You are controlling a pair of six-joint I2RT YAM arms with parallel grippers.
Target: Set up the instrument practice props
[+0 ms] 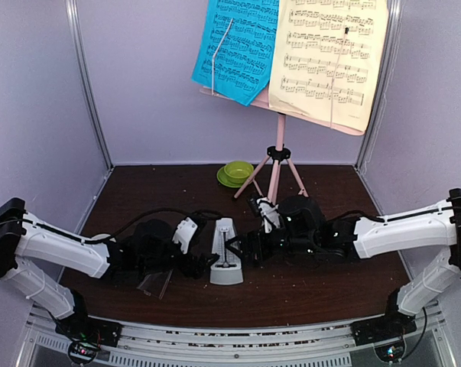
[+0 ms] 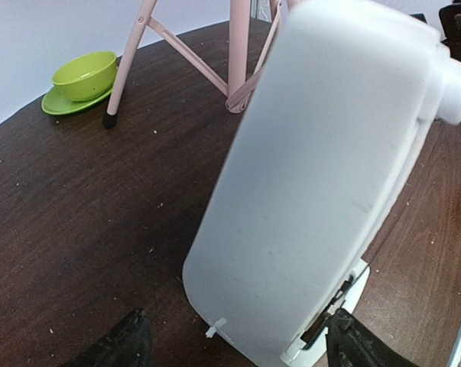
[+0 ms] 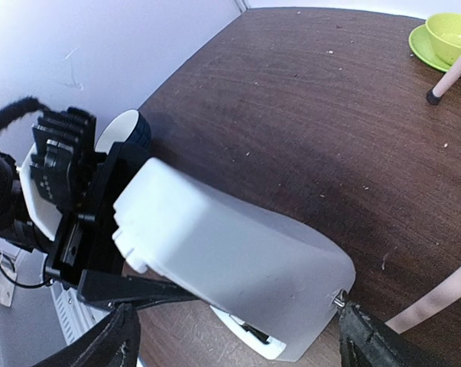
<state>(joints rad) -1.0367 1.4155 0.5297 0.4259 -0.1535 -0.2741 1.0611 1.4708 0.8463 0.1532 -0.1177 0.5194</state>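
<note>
Seen from above, a white pyramid metronome [image 1: 226, 264] stands on a dark wooden table [image 1: 329, 290], just toward 6 o'clock of centre. The left gripper [image 2: 238, 348] sits at its 9 o'clock and the right gripper [image 3: 234, 344] at its 3 o'clock. Both have their jaws spread wide, with the metronome's body filling the gap between the fingertips. Neither clearly grips it. A clear cover [image 1: 155, 284] appears to lie flat at the metronome's 8 o'clock, beneath the left arm. At 12 to 1 o'clock stands the pink music stand [image 1: 277, 153], holding a blue page [image 1: 234, 50] and a pale-yellow page [image 1: 329, 53] side by side. A green bowl [image 1: 237, 171] sits by its legs.
</note>
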